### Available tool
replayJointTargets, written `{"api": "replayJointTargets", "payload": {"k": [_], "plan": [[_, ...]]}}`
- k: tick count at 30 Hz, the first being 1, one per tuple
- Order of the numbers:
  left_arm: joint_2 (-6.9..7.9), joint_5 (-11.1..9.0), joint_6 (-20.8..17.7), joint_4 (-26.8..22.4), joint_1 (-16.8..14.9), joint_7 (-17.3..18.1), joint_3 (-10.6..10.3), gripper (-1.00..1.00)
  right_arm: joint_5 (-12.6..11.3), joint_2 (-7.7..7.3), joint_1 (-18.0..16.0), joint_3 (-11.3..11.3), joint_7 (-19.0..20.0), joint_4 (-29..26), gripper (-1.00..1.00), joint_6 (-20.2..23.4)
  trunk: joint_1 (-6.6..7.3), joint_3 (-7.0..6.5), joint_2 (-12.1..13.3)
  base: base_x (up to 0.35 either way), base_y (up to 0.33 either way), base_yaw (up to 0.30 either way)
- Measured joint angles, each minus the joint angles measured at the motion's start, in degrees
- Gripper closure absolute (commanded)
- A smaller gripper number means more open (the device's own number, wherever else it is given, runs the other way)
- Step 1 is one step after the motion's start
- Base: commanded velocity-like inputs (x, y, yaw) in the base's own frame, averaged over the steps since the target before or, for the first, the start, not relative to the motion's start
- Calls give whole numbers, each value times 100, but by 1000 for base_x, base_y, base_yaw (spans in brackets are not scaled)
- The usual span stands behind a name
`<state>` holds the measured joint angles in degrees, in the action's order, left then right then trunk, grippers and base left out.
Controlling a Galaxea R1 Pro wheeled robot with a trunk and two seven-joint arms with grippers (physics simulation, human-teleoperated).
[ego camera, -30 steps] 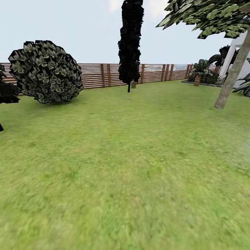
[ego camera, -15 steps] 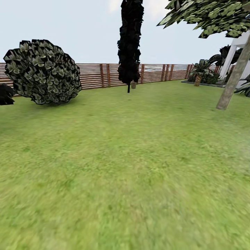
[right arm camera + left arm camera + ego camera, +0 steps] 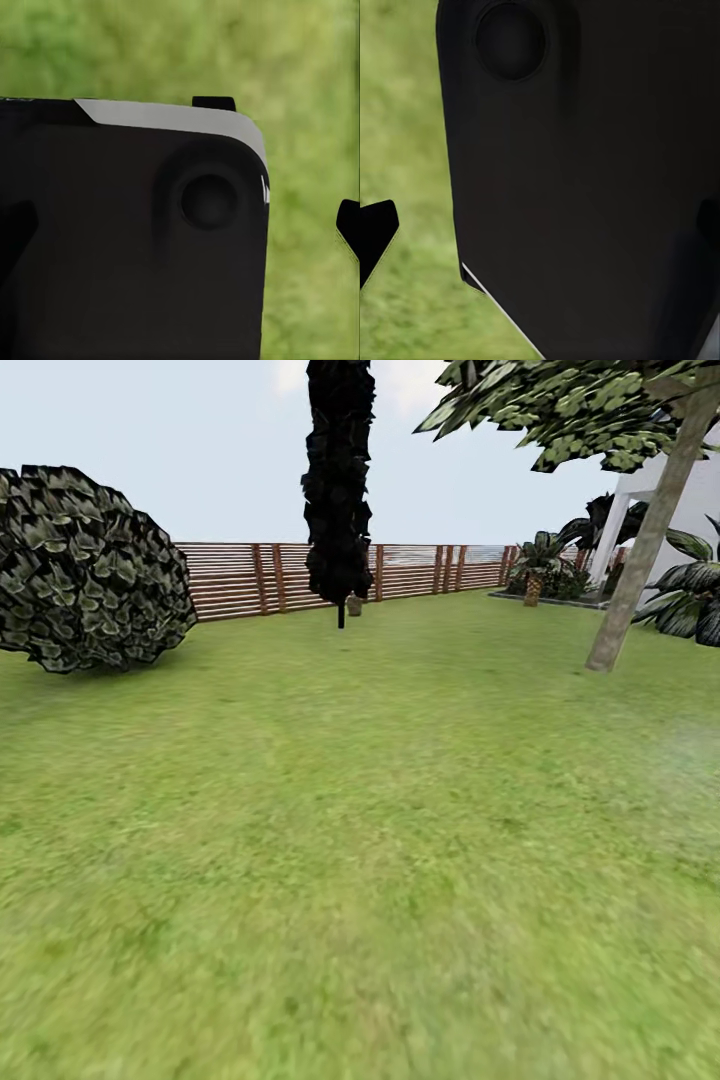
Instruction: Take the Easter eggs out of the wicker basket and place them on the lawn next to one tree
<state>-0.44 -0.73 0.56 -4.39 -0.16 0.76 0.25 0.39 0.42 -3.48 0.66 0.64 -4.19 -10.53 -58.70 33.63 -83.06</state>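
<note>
Ahead, tree [image 3: 640, 550] on lawn [image 3: 360, 840], far right; pincer position unclear.

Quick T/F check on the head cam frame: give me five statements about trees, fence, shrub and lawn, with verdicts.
1. The tall bare grey-brown trunk stands at the view's right, leaning. True.
2. A round dark leafy shrub sits on the view's left. True.
3. The brown slatted wooden fence is painted white. False: it is brown.
4. The dark leafy thin-stemmed tree stands right of the bare trunk. False: it stands to its left, near the fence.
5. The broad green grass lawn in the foreground is crossed by a grey stone path. False: the foreground is all grass.
</note>
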Motion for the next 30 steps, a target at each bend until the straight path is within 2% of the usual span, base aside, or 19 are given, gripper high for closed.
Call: {"api": "replayJointTargets", "payload": {"k": [30], "plan": [[0, 8, 0, 0, 0, 6, -5, -100, -7, -10, 0, -8, 0, -17, -100, 0, 0, 25, 0, 338, 0, 0]]}}
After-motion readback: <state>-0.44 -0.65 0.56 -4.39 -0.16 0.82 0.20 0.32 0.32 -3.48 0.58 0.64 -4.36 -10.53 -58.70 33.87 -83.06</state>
